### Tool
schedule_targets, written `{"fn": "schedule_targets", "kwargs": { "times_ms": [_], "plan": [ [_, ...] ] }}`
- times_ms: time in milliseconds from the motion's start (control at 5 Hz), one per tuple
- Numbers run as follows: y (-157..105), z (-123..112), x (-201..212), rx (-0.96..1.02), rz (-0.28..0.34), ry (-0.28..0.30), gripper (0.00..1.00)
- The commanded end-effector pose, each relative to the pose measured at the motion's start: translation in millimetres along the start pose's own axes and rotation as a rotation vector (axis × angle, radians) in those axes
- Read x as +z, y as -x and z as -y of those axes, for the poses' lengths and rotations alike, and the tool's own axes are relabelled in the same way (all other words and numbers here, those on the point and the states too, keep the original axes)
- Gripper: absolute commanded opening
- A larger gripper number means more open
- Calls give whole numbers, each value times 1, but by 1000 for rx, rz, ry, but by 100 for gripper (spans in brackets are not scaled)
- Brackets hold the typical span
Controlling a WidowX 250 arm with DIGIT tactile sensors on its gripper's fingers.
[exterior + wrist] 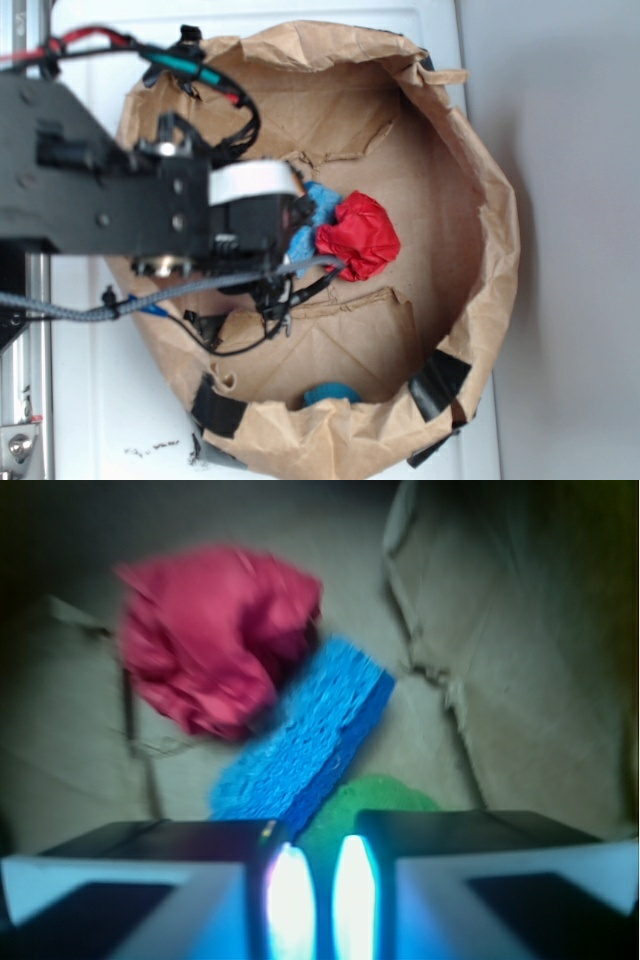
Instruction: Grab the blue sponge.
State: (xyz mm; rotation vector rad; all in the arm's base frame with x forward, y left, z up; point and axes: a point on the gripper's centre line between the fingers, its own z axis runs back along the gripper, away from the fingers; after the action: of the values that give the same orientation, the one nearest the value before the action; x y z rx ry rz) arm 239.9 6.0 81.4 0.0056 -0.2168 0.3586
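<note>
**A:** How did the gripper (pixel 312 885) stand?

**B:** In the wrist view its two fingers (pixel 288 890) sat close together, with only a thin dark slit between the glowing pads. Nothing was between them. In the exterior view the black arm (pixel 100 180) reached in from the left, and its body covered the fingertips, so that view told nothing more about the jaws.

**A:** And the blue sponge (pixel 305 745)?

**B:** It lay just ahead of the fingers in the wrist view, slanting from lower left to upper right, with its porous top face and one flat side showing. Its near end came down close to the left finger; whether they touched, I could not tell. In the exterior view only a part of it (pixel 322 205) showed, beside the end of the arm.

**A:** What was around it?

**B:** A red wrinkly wad (pixel 215 630) pressed against the sponge's far upper-left side. A green patch (pixel 365 800) showed just under the sponge's near right edge, blurred beyond naming. All of it lay on the floor of a crumpled brown paper bag (pixel 490 240) with black tape at its rim. Near the bag's lower wall in the exterior view sat a small teal-blue ball (pixel 330 393), well apart from the sponge.
</note>
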Motion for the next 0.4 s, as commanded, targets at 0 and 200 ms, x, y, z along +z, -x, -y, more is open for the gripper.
{"fn": "schedule_targets", "kwargs": {
  "times_ms": [0,200],
  "plan": [
    [-20,-11,46,9,-7,60,0],
    [-25,-5,21,-16,-14,21,100]
  ]
}}
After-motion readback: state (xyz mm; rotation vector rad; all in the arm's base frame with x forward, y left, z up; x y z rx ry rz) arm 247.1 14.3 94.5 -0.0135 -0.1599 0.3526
